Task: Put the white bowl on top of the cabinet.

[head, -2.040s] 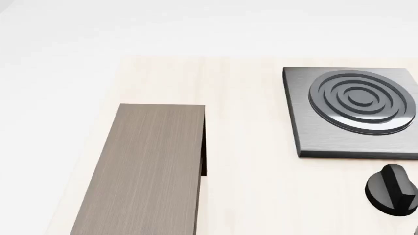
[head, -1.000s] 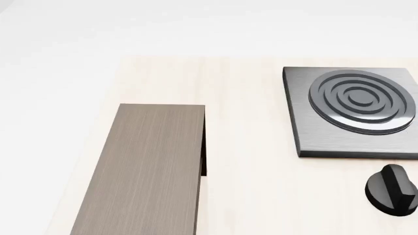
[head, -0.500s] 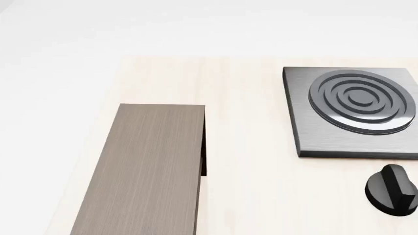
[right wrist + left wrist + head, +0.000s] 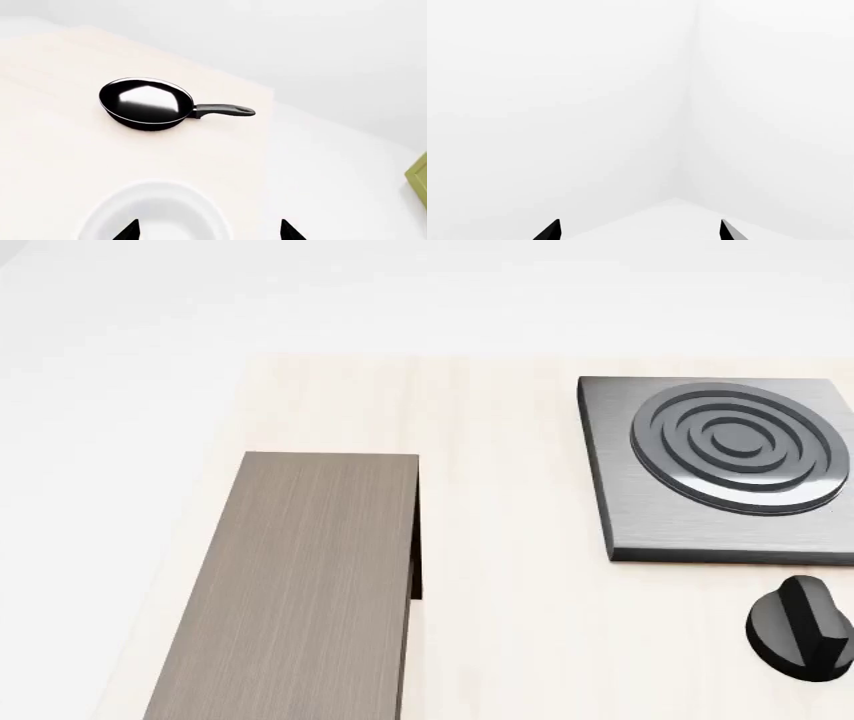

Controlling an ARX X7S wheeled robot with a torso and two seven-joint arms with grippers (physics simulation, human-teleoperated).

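A: Where's the white bowl?

B: Only in the right wrist view. It sits on the pale wood table, rim up, cut off by the frame edge. The right gripper is above it, jaws spread wide and released, with only the two dark tips showing. One tip overlaps the bowl's rim; the other is off to the side over the floor. Contact: can't tell, probably just hovering.

A: Anything else on that side?

B: A black frying pan further along the table, well apart from the bowl, handle pointing toward the table edge.

A: The cabinet?

B: In the head view, cabinet at 7 o'clock, long side running away from the robot, grey-brown top bare. Stove plate at 2 o'clock, black knob at 4 o'clock just below it. No arms in that view.

A: Left side?

B: Left gripper faces a blank white room corner, jaws apart, nothing between them.
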